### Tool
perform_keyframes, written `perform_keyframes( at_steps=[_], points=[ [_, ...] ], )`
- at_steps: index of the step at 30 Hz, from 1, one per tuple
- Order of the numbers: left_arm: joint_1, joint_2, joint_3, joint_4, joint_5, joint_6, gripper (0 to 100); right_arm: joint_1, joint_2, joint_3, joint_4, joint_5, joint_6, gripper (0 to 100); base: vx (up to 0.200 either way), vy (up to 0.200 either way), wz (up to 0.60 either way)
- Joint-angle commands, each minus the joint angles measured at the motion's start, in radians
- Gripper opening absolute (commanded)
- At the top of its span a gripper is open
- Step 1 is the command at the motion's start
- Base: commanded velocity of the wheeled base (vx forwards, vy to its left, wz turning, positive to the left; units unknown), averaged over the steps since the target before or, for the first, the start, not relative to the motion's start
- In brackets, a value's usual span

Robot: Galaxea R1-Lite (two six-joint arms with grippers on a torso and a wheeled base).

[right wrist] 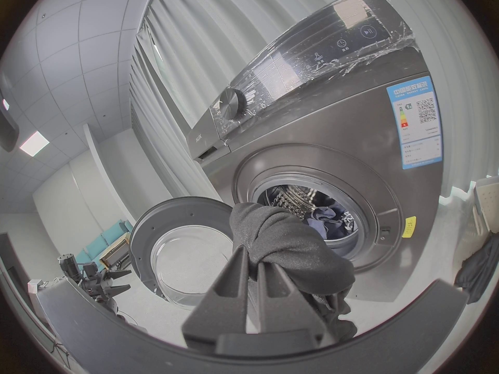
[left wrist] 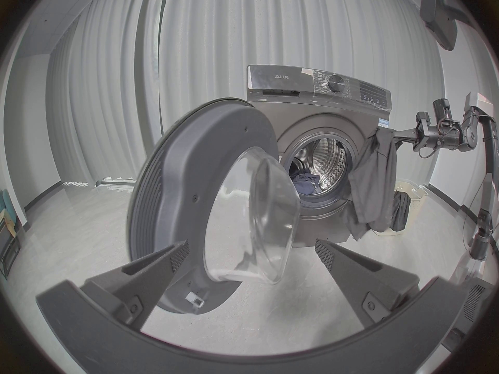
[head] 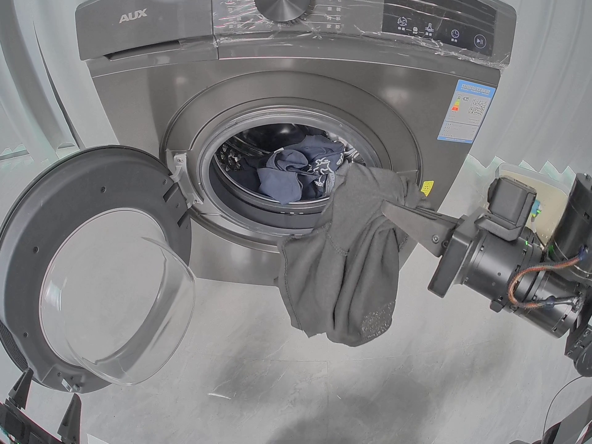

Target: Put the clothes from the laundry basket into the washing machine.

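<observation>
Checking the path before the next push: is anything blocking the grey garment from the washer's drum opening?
Nothing visible does. The door stands wide open, and the grey garment, held by the right gripper, hangs at the drum opening.

On the washing machine (head: 154, 94) I register a brand logo (head: 132, 15) on the detergent drawer front (head: 166, 13), white icons on the control panel (head: 439, 26), a blue-framed energy label (head: 466, 111) bearing coloured bars and a QR code (head: 480, 106), and a yellow sticker (head: 427, 187) below it, fine print illegible.
</observation>
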Motion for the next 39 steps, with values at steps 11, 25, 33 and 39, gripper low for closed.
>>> perform_keyframes(
  at_steps=[11, 25, 33, 39],
  points=[
    [0.0, -0.018, 0.016, -0.007, -0.043, 0.048, 100, 0.016, 0.11, -0.066, -0.083, -0.022, -0.001, 0, 0.0, 0.0, 0.0],
    [0.022, 0.356, -0.231, -0.125, -0.4, -0.017, 100, 0.032, 0.214, -0.134, -0.165, -0.043, -0.001, 0, 0.0, 0.0, 0.0],
    [-0.067, 0.629, -0.177, -0.234, -0.555, 0.066, 100, 0.046, 0.242, -0.166, -0.221, -0.049, -0.001, 0, 0.0, 0.0, 0.0],
    [-0.221, 0.842, -0.179, -0.375, -0.544, 0.051, 100, 0.042, 0.253, -0.175, -0.223, -0.051, -0.001, 0, 0.0, 0.0, 0.0]
  ],
)
